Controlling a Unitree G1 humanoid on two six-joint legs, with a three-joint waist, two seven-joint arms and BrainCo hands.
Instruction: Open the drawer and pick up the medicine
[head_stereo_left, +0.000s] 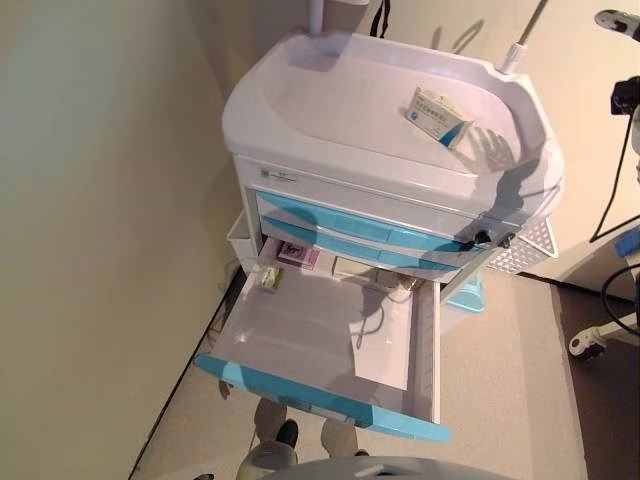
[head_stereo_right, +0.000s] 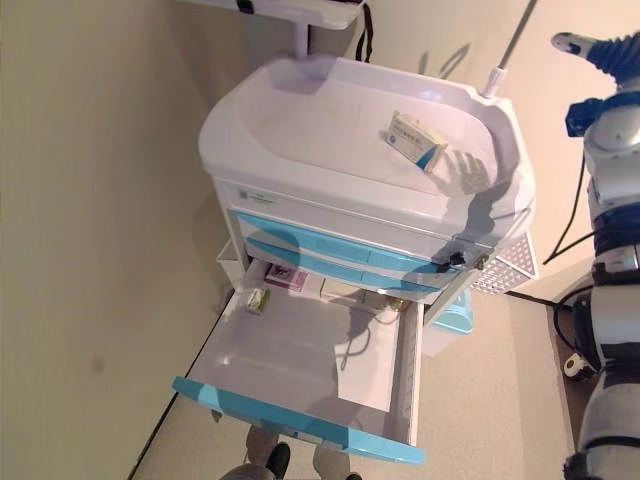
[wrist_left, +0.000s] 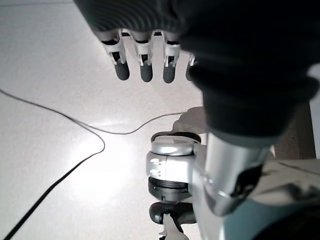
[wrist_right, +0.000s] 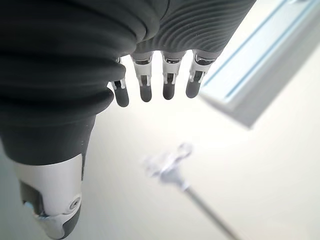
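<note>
One drawer (head_stereo_left: 330, 350) of the cart (head_stereo_left: 300, 170) pulled out, medicine box (head_stereo_left: 438, 115) lying on the cart top | left wrist: left hand (wrist_left: 145, 55) fingers straight, empty | right wrist: right hand (wrist_right: 160, 75) fingers straight, empty

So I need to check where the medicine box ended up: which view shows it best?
The left eye view: the medicine box lies in full sight on the cart top, not in the open drawer. The right eye view shows the same. Neither wrist view shows it.
</note>
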